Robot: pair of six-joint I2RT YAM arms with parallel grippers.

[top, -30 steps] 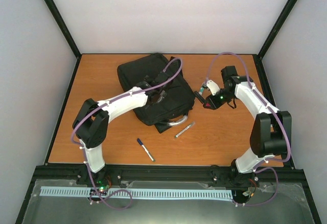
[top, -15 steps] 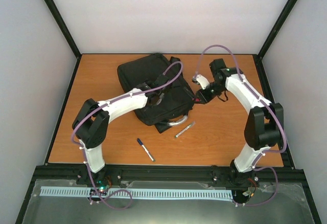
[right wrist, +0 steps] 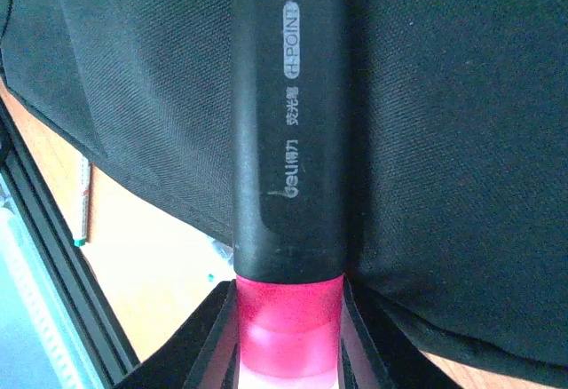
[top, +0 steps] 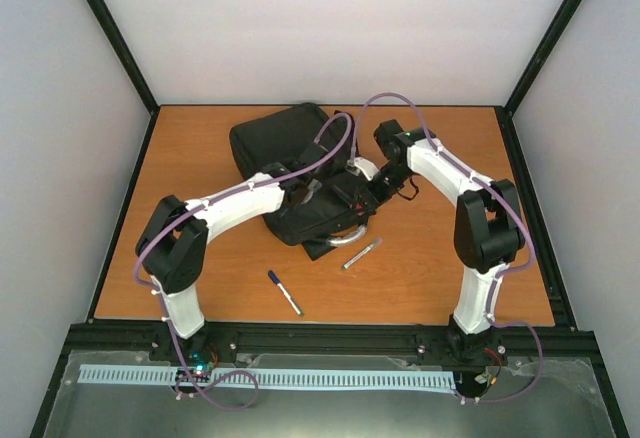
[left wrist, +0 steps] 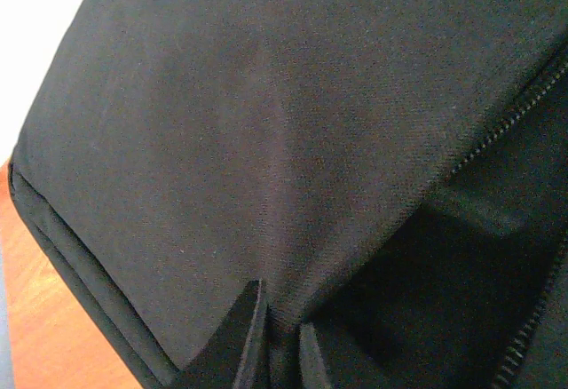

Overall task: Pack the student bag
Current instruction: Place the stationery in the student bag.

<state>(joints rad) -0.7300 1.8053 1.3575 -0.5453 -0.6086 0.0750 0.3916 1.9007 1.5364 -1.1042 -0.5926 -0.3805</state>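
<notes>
1. Here the student bag (top: pixel 275 143) lies near the middle of the table (top: pixel 190 173), slightly toward the far side, with its grey handle (top: pixel 352 237) on the near edge.
2. The left fingers (left wrist: pixel 259 340) are down on the bag's top and pinched almost shut, with a fold of its black cloth between them.
3. In the left wrist view a zipper (left wrist: pixel 510 123) runs along the bag to the right of that fold.
4. The right fingers (right wrist: pixel 222 336) are clamped on a highlighter (right wrist: pixel 288 140) with a black barrel and a pink end. They hold it by the pink end, close against the bag's right side.
5. A blue-capped pen (top: pixel 285 292) lies on the table near the front edge, apart from the bag.
6. A pale pen (top: pixel 361 254) lies just beside the grey handle.
</notes>
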